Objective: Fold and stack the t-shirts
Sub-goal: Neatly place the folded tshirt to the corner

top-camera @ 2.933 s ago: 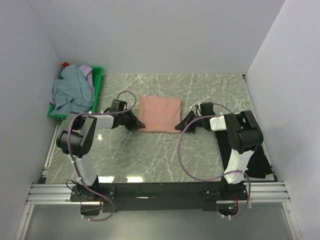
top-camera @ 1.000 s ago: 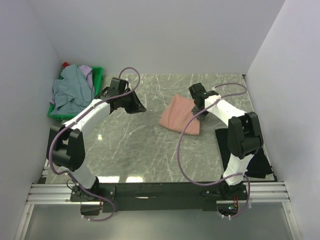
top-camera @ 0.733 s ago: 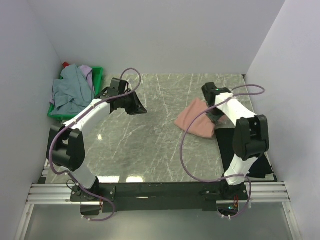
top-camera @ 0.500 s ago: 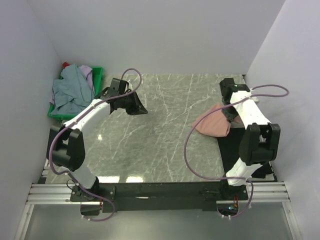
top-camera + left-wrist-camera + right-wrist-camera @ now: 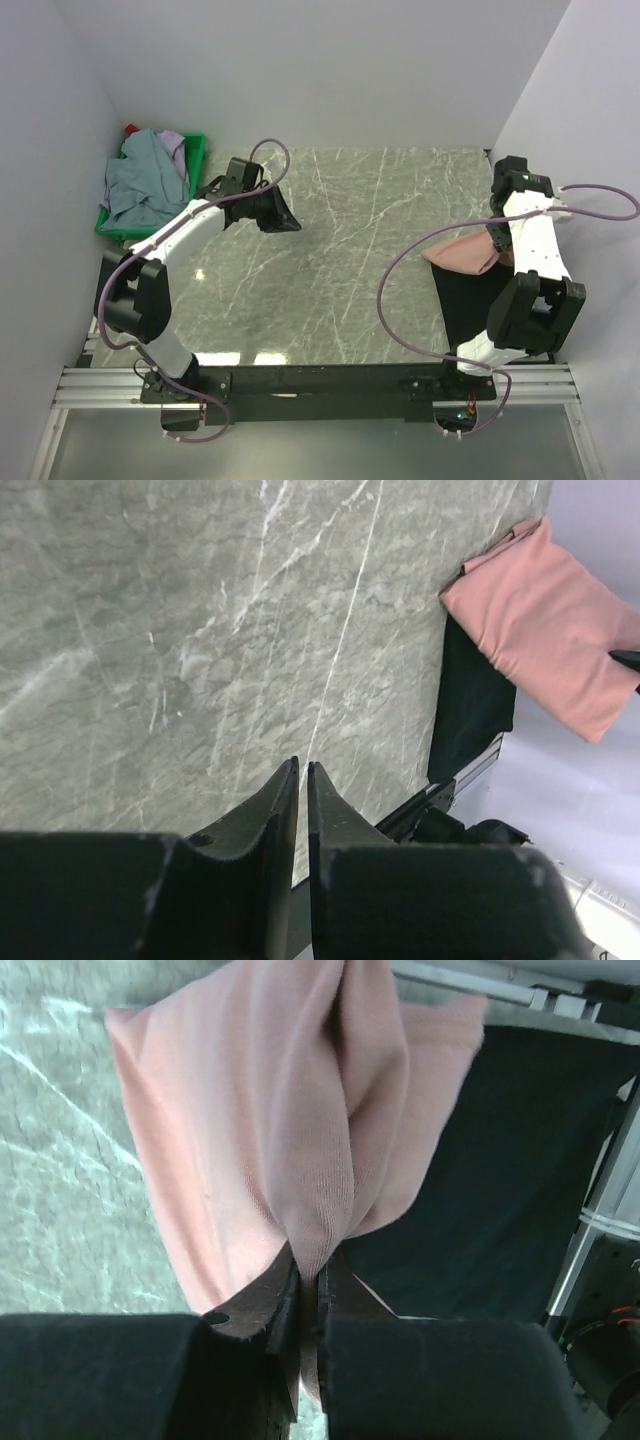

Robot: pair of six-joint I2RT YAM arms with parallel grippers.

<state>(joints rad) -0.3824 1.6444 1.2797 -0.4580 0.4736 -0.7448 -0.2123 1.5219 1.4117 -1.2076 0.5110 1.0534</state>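
Note:
My right gripper (image 5: pixel 497 243) is shut on the folded salmon-pink t-shirt (image 5: pixel 465 253) and holds it hanging above the back edge of the folded black t-shirt (image 5: pixel 468 305) at the table's right side. In the right wrist view the pink cloth (image 5: pixel 270 1130) is pinched between the fingers (image 5: pixel 262 1300), with the black shirt (image 5: pixel 510 1170) under it. My left gripper (image 5: pixel 290 222) is shut and empty above the table's left-middle; its wrist view shows the closed fingertips (image 5: pixel 288 780) and the pink shirt (image 5: pixel 550 630) far off. Grey-blue and lavender shirts (image 5: pixel 143 185) lie heaped in the crate.
The green crate (image 5: pixel 195 170) stands at the far left corner against the left wall. White walls close in the left, back and right sides. The rail (image 5: pixel 320 385) with the arm bases runs along the near edge.
My right gripper has carried the folded pink shirt from the table's centre rightward to over the black shirt. My left gripper let go of it and rose.

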